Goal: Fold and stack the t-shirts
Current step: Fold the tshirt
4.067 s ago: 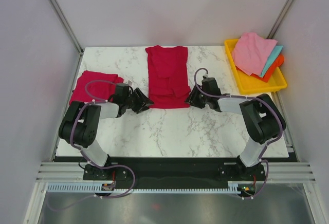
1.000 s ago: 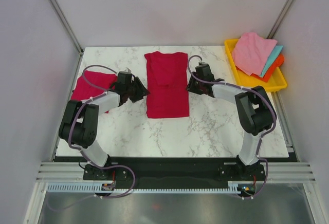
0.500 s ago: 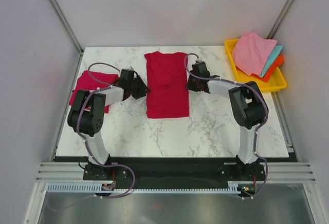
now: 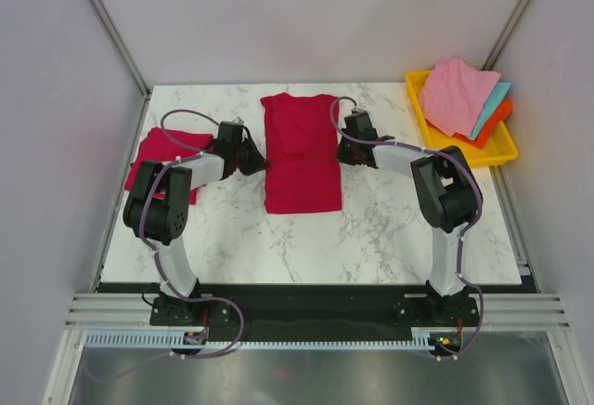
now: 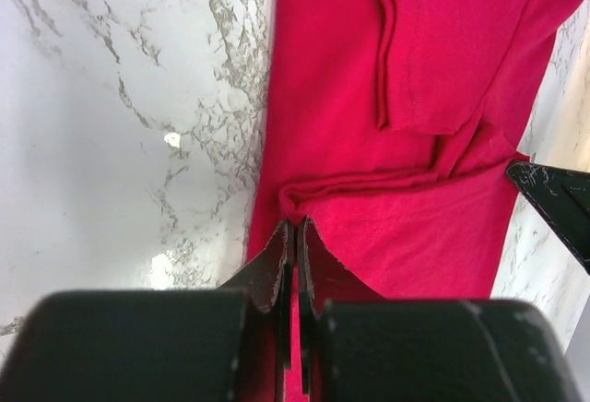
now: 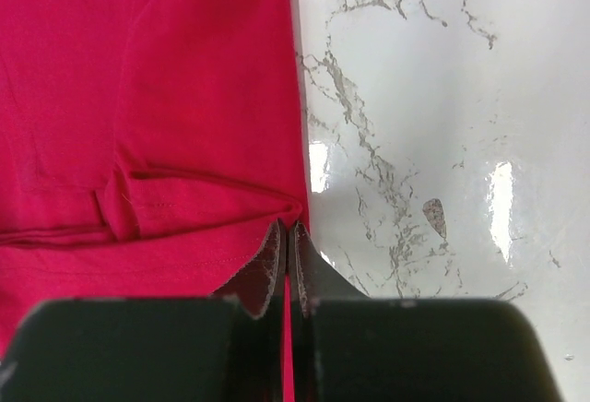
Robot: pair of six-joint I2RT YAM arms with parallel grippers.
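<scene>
A crimson t-shirt (image 4: 301,150) lies in the middle of the marble table as a long narrow strip, sleeves folded in. My left gripper (image 4: 260,156) is shut on its left edge, with red cloth (image 5: 406,98) pinched between the jaws. My right gripper (image 4: 340,151) is shut on its right edge; the cloth (image 6: 138,116) puckers at the fingertips (image 6: 277,236). A second t-shirt (image 4: 167,156), folded into a small rectangle, lies at the far left, partly behind the left arm.
A yellow tray (image 4: 455,150) at the back right holds pink, teal and orange cloths (image 4: 459,94). Bare marble (image 4: 371,238) stretches in front of the shirt. Metal frame posts stand at the table's back corners.
Both grippers have moved toward the back of the table, to the middle of the shirt's long edges and closed on the cloth. The shirt itself has not moved in the last second.
</scene>
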